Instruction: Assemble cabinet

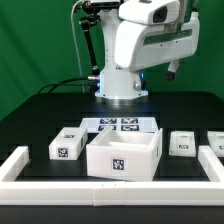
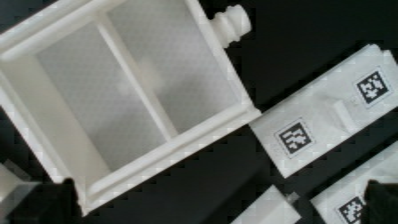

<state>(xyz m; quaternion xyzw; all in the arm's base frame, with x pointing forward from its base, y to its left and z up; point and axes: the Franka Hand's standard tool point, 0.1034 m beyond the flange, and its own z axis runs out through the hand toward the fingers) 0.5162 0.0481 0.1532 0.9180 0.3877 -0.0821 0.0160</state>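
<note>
Black tabletop (image 1: 40,110) carries everything, and I take the cabinet shell (image 1: 122,158) as my landmark. It is the biggest loose part, a white open box that stands upright near the front rail (image 1: 30,168), with one tag on its front wall. My wrist view looks down into the cabinet shell (image 2: 125,100): it is hollow, with one divider inside, and nothing is put in it yet. Just behind the shell lies the marker board (image 1: 120,126), flat, which I must leave alone. One smaller white block (image 1: 67,146) sits beside the shell on the exterior view's left, and two more blocks (image 1: 183,143) on the exterior view's right, all apart from it. My claw (image 1: 174,66) hangs high above the shell and carries nothing that I can see; its fingers are wide apart.

I judge that the assembly is at its very start, because no part is joined. The next move asks me to choose one block, come down over it, take it squarely by its sides, and keep away from the shell walls.
</note>
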